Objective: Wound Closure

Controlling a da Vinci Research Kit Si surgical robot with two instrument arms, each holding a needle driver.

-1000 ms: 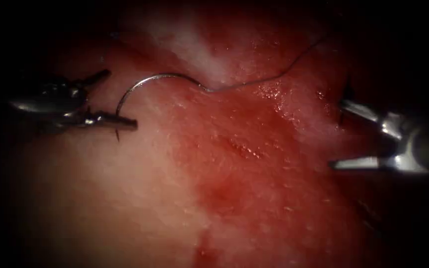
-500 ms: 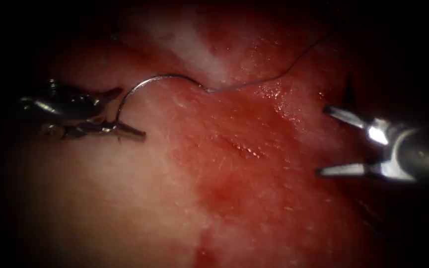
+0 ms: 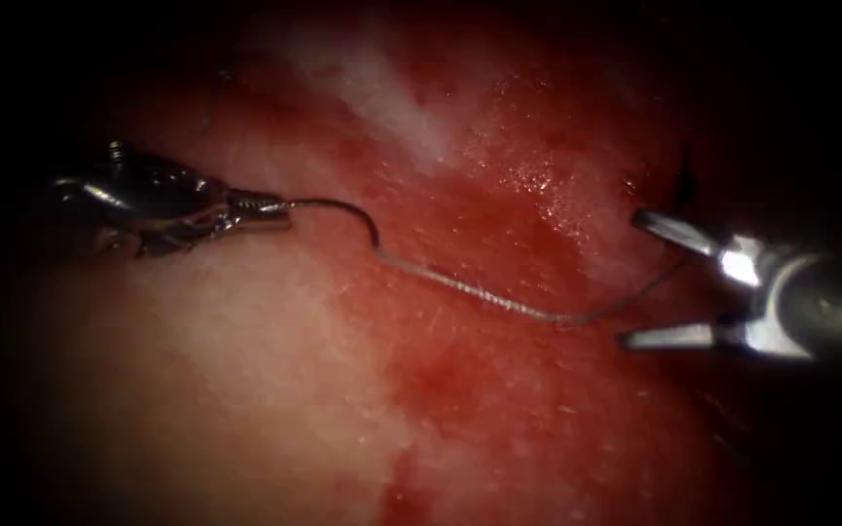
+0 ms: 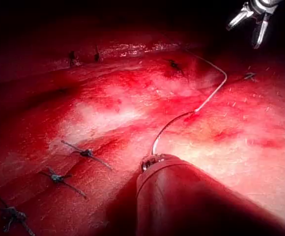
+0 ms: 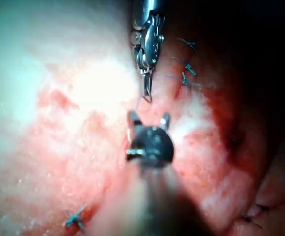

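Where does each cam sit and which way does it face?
Endoscope: above and in front, looking down at the tissue; left pincer holds the needle, right pincer open, holding nothing.
Left wrist: looks along its own shaft across the tissue toward the right pincer.
Right wrist: looks along its shaft at its own pincer.
Shared: all views show the thread.

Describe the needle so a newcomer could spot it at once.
Start at the left arm's pincer, shut over the pale left part of the tissue. The needle is the thin curved wire leaving its tip, smoother and stiffer than the thread trailing rightward.
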